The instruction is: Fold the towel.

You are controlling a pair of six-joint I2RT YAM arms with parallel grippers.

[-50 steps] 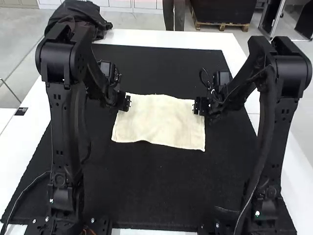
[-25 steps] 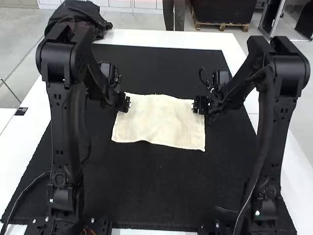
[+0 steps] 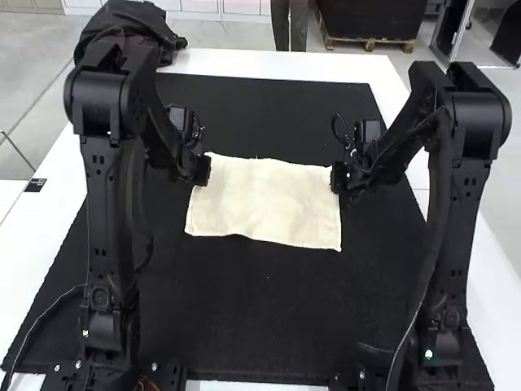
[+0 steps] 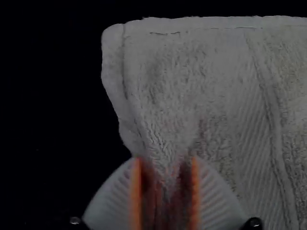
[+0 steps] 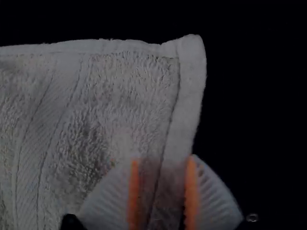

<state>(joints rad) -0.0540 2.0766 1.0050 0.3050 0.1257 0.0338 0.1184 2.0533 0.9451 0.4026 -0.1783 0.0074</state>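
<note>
High view: towel (image 3: pixel 264 204) lies spread on the black mat (image 3: pixel 244 309). Left gripper (image 3: pixel 203 171) is at its left edge, right gripper (image 3: pixel 336 177) at its right; both have fingers nearly closed, towel between them.

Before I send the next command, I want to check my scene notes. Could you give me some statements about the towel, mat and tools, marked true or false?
The towel lies on the mat. True.
The mat is white. False: it is black.
At the left tool, towel shows between the orange pads. True.
The towel is bunched into a ball. False: it is spread out.
The right tool is at the towel's right side. True.
The tools touch each other. False: towel spans between them.
</note>
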